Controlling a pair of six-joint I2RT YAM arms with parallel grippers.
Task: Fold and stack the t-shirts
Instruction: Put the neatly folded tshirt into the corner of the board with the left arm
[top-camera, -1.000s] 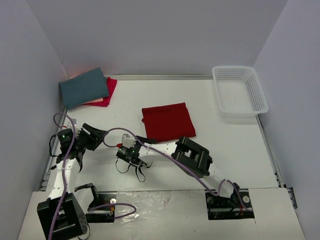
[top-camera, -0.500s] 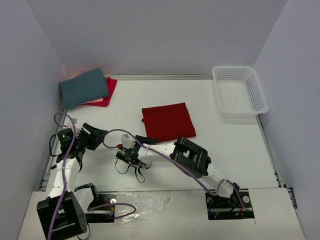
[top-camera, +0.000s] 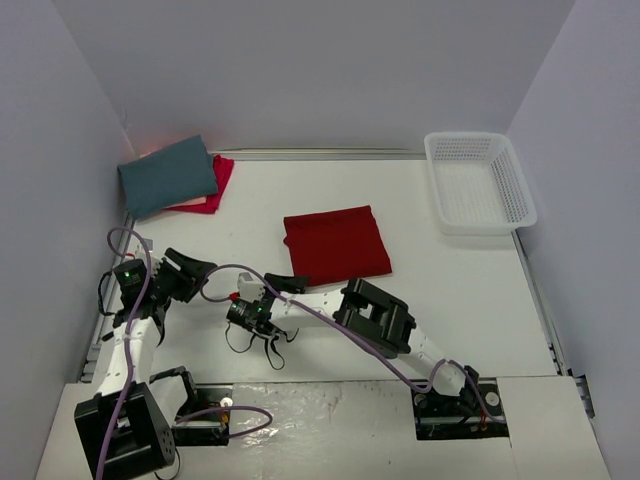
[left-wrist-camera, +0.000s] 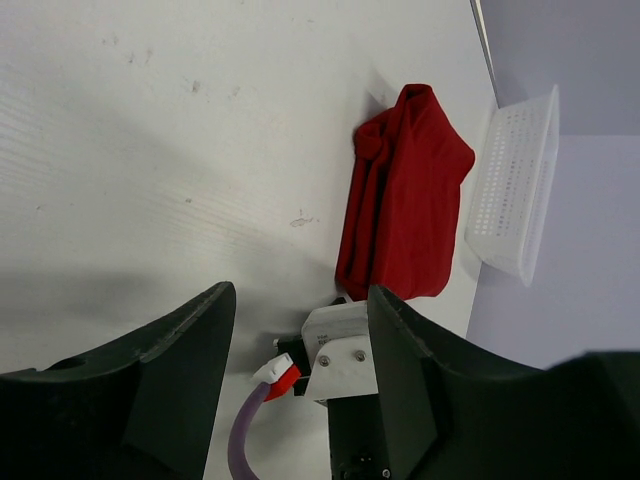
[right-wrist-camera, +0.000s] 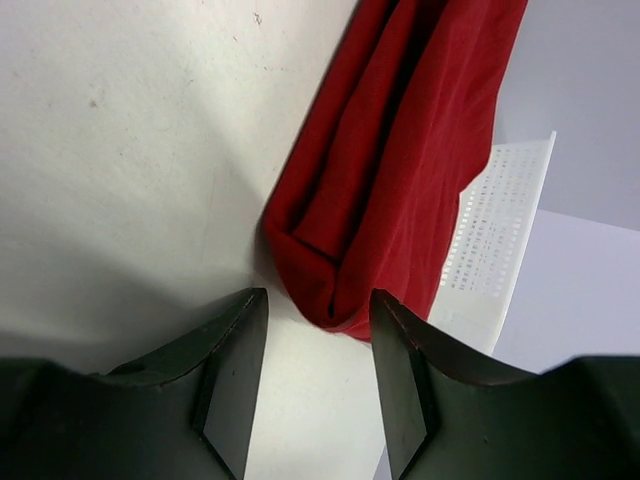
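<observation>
Both claws stood apart and empty.

From above, my right claw (top-camera: 285, 285) lay low over the worktop (top-camera: 450, 290). Its tips were just short of the near corner of the folded deep red t-shirt (top-camera: 335, 243), whose long axis ran crosswise to my reach, slightly tilted. My left claw (top-camera: 192, 268) sat off to the left. Well beyond it, the slate-teal t-shirt (top-camera: 167, 175) lay on the pinkish-red t-shirt (top-camera: 218, 178).

Through the left wrist, the red shirt lay far ahead of that claw and to its right, with the white basket (left-wrist-camera: 515, 185) past it.

Through the right wrist, the shirt's corner sat close ahead between my fingertips, its layered fold edges turned toward me.

I judged the folding done and the stacking in hand. Next I'd need to pinch every layer at that corner so the fold held on the way to the pile.
</observation>
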